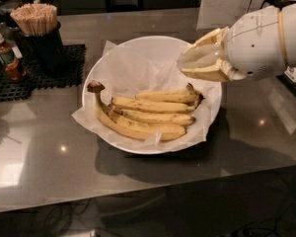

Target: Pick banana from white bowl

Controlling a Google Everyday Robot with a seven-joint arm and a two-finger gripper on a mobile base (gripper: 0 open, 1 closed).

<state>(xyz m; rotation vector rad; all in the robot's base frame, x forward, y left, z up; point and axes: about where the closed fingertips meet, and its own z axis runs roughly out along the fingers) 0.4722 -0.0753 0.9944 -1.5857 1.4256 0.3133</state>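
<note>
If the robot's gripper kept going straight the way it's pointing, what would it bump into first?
Probably the crinkled paper on the left side of the white bowl. The gripper hangs over the bowl's right side, pointing left in the picture; it might pass over.
</note>
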